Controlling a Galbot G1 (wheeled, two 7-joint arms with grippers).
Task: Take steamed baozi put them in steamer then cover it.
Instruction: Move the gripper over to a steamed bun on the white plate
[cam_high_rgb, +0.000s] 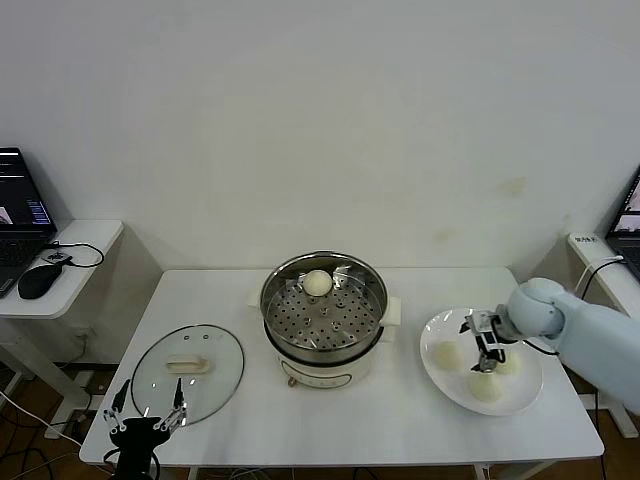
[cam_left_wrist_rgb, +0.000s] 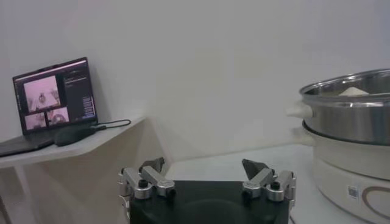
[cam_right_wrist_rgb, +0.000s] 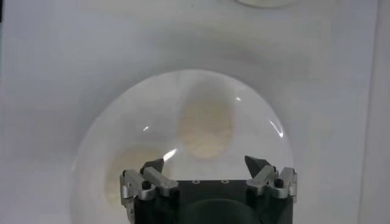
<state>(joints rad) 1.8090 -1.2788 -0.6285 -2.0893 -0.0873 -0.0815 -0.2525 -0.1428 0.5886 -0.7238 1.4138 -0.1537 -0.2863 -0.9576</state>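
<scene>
Nearby, laptop (cam_high_rgb: 18, 205) and mouse (cam_high_rgb: 38, 282) flank table (cam_high_rgb: 400, 420).

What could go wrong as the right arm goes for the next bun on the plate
The three baozi sit crowded together on the white plate, so the right gripper, open above them, might nudge a neighbour or pinch two. The plate lies near the table's right edge, so a push could shift it. The glass lid lies close to the parked left gripper.

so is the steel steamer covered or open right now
Open. The round shiny steel steamer has no cover; the clear glass lid lies flat on the white table to its left, one cream-white bun inside.
</scene>
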